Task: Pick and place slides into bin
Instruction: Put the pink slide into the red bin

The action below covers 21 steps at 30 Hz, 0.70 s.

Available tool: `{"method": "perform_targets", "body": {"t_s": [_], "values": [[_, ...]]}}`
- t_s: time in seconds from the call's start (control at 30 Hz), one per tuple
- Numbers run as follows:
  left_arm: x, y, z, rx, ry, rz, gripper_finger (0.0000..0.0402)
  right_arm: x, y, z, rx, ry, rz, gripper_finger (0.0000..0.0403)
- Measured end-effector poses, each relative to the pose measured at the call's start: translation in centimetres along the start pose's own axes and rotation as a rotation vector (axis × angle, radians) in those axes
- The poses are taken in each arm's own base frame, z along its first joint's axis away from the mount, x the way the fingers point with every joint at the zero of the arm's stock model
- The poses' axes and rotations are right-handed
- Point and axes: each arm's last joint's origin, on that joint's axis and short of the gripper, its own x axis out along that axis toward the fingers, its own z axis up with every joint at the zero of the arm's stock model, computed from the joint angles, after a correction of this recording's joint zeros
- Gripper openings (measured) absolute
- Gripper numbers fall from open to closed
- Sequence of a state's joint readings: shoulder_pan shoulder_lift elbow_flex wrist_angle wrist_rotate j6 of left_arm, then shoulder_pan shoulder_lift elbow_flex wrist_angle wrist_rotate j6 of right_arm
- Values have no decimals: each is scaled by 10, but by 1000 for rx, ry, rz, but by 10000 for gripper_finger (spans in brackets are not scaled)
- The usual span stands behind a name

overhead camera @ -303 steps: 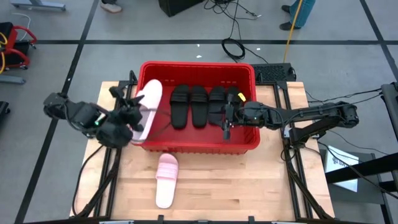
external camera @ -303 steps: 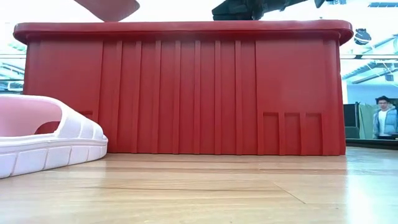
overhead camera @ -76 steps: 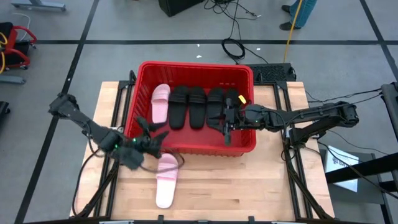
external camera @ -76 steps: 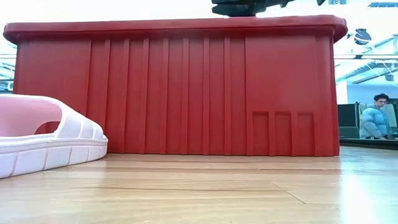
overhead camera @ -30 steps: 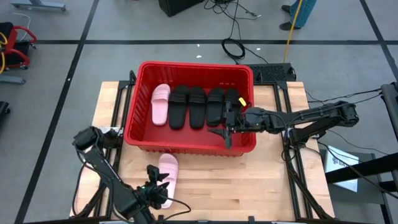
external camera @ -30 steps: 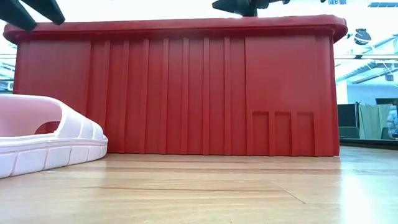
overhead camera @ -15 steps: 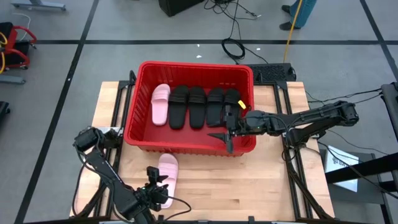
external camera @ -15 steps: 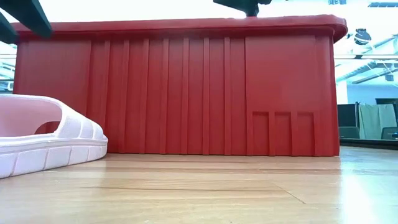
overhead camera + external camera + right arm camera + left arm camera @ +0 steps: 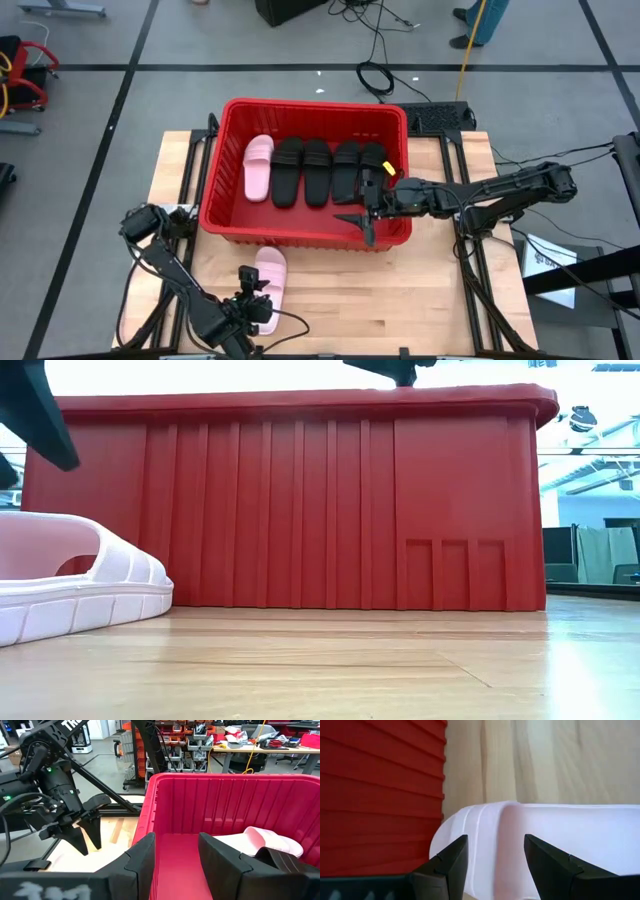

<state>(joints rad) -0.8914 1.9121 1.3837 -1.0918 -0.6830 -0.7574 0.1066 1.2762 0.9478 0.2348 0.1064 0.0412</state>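
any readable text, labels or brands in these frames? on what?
"TR": white letters on the left arm, the rest cut off by the frame edge.
White print on the right claw housing: too blurred to read.
Red bin: no text visible.

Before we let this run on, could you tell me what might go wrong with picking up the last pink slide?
The left gripper hovers open over the pink slide on the table; its fingers are spaced along the slide's length, so the grip may be shallow and slip. The slide lies near the red bin, so lifting it could catch the wall. The right gripper waits open inside the bin and could block the drop.
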Motion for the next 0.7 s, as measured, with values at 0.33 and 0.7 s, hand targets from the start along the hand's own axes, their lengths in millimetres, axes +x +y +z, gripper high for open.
{"method": "perform_targets", "body": {"t_s": [0.33,0.7], "values": [[22,2,-8,5,55,-12,191,0,0,0,0,0,-1,139],[45,12,-14,-24,93,30,191,0,0,0,0,0,-1,139]]}}
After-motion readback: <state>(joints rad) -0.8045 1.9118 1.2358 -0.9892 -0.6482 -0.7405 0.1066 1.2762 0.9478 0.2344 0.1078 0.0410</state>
